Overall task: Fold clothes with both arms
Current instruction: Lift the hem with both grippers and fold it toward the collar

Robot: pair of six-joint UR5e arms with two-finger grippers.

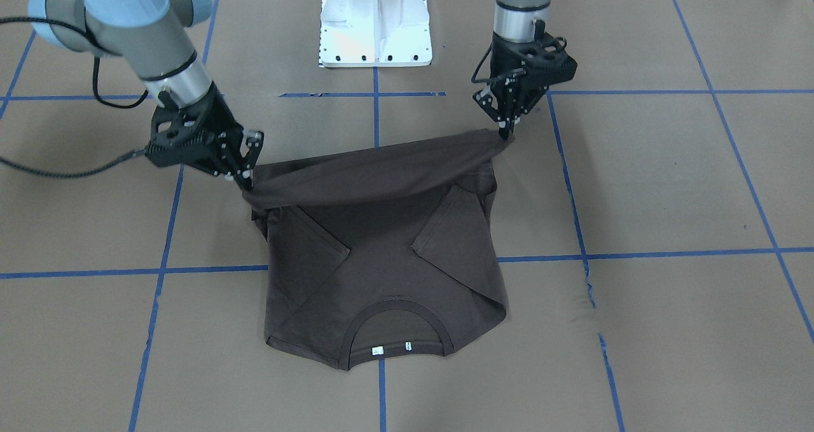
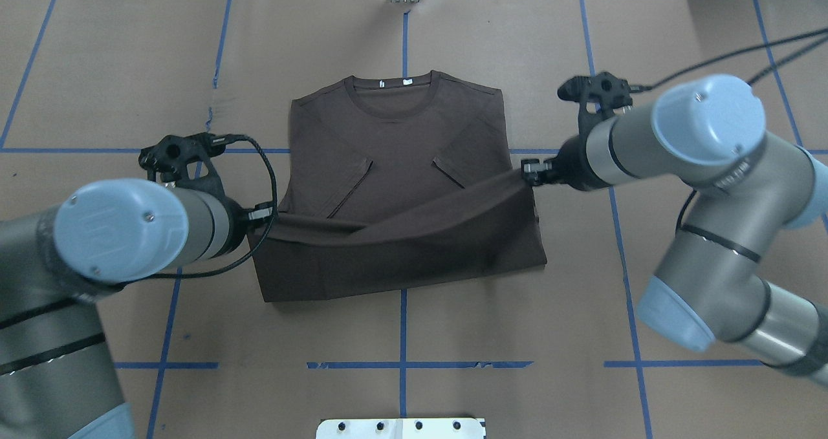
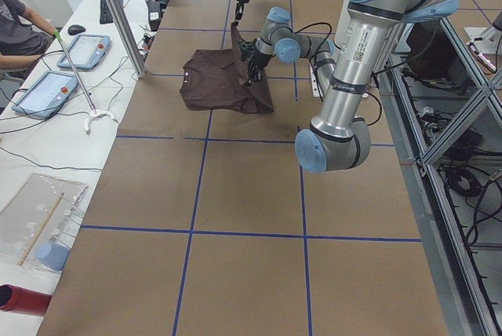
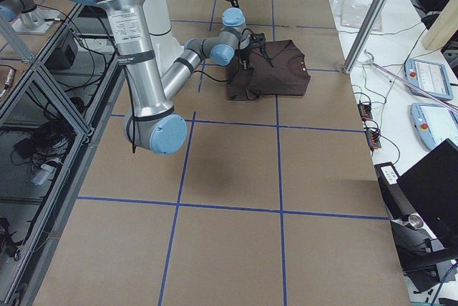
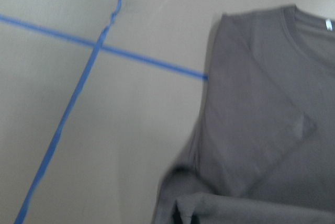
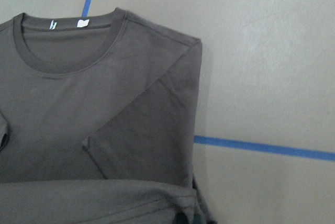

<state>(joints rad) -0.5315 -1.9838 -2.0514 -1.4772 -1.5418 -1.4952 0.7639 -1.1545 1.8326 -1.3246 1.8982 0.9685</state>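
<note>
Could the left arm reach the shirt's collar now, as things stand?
Probably not yet: the left gripper is shut on the lifted hem of the shirt. Nothing else blocks the way to the collar.

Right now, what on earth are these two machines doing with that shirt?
Two robot arms are folding a dark brown T-shirt on the table. Its sleeves are already folded in over the body. The left end effector and the right end effector each pinch a bottom corner, holding the hem raised over the shirt's lower half. The collar end lies flat. The fold is not yet laid down.
</note>
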